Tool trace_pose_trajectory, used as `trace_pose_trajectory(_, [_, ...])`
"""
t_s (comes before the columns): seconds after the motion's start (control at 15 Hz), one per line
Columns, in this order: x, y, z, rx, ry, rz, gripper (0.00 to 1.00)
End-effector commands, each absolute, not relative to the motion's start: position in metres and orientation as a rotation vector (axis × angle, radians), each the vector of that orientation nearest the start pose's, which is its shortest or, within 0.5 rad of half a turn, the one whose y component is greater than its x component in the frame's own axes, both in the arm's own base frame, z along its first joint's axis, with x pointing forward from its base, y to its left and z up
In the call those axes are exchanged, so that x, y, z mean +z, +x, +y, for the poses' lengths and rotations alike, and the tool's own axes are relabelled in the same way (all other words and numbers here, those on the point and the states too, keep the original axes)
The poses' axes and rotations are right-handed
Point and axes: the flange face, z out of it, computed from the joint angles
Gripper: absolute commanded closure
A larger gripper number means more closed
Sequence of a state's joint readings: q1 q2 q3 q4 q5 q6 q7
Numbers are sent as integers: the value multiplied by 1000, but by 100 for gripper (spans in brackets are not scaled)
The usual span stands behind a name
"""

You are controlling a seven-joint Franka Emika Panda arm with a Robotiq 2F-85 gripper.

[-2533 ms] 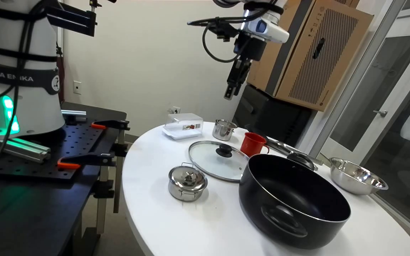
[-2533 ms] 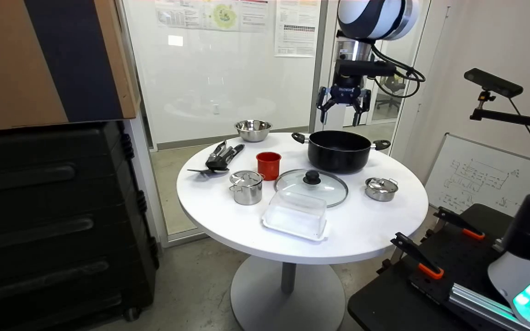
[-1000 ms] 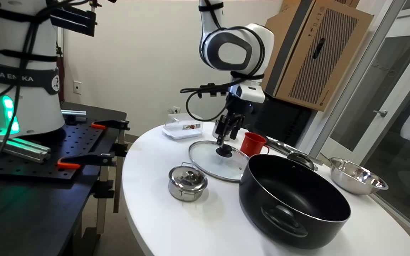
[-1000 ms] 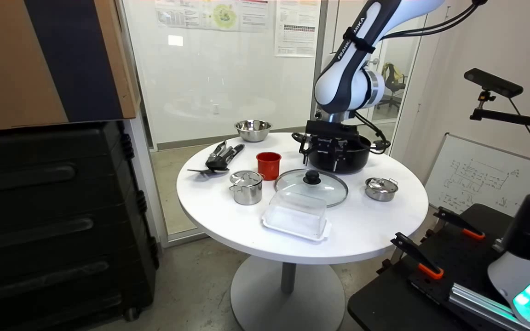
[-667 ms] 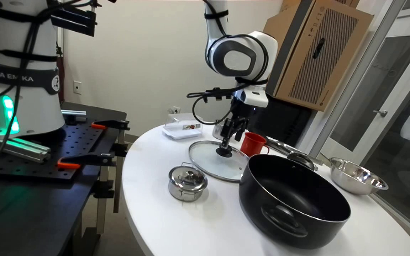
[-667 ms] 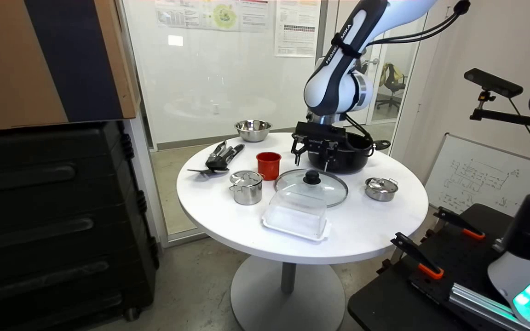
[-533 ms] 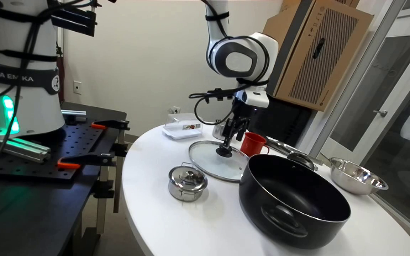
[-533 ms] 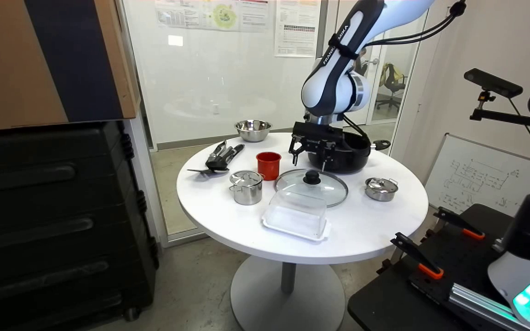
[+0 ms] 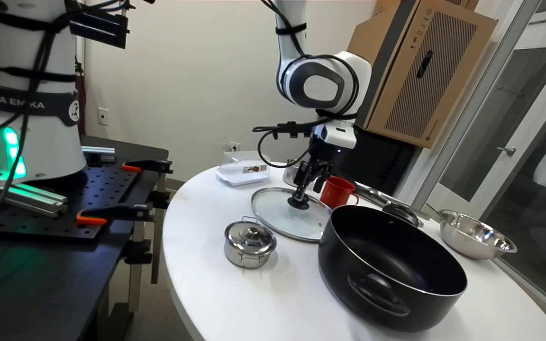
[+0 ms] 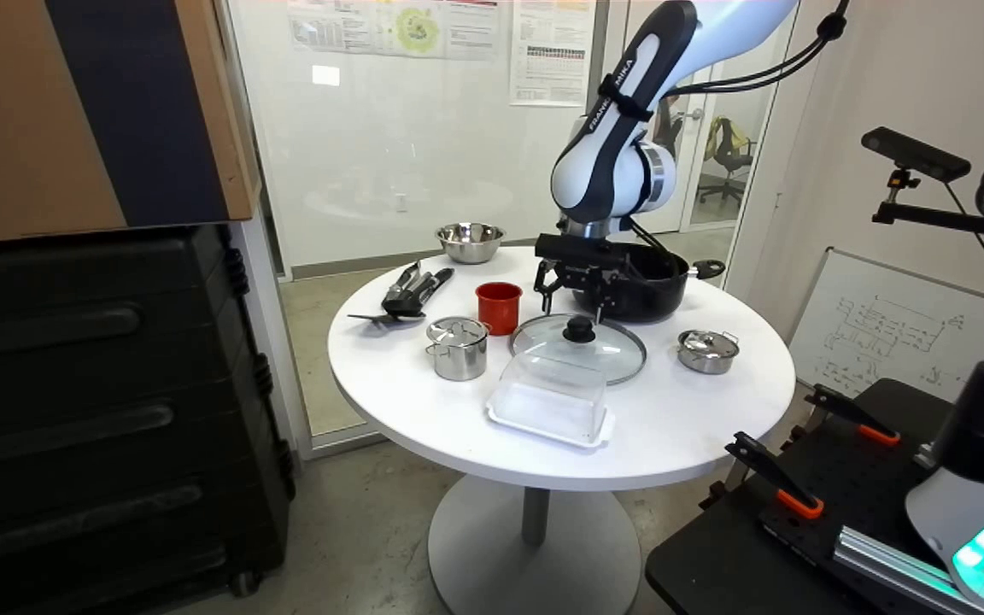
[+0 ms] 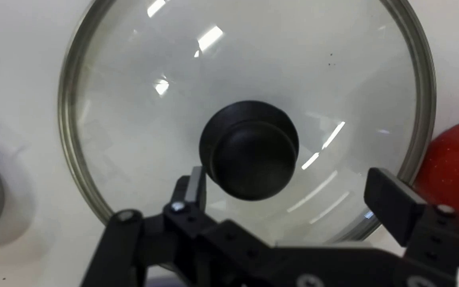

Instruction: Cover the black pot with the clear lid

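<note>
The clear lid [image 9: 275, 213] lies flat on the white table, knob up; it also shows in an exterior view [image 10: 620, 352] and fills the wrist view [image 11: 153, 131]. Its black knob [image 11: 253, 159] stands in the middle. My gripper [image 11: 287, 179] is open and empty, low over the lid. In the wrist view the left finger [image 11: 195, 187] is close to the knob's lower left edge; the right finger [image 11: 393, 203] is far off near the rim. The black pot [image 9: 344, 279] stands open beside the lid; the arm partly hides it in an exterior view [image 10: 641, 303].
A red mug [image 9: 336, 192] stands by the lid, near the right finger in the wrist view [image 11: 458, 167]. A silver lidded tin [image 9: 249, 251], a taller steel pot [image 10: 458, 354], a clear box [image 10: 547, 406], utensils [image 10: 415, 290] and a steel bowl [image 10: 470, 243] stand around.
My gripper has come down from high above the table to the lid. Over the last half second it has moved slightly lower and closer to the knob. The lid and pot have not moved.
</note>
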State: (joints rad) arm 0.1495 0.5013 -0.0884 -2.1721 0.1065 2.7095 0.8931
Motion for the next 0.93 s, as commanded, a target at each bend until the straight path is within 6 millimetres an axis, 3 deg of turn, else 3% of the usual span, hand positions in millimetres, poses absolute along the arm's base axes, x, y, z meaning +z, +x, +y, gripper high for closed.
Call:
trace_pose_trajectory(0.0, [160,567,30,-27,-2789,1439,0])
trace_pose_trajectory(0.6, [150,562,46,-14,-2818,1440,0])
trace_pose_trajectory(0.67, [149,562,45,-12,-2814,1451,4])
trace_pose_trajectory(0.8, [148,563,43,-8,-2805,1468,26])
trace_pose_trajectory(0.87, [149,563,42,-10,-2800,1477,32])
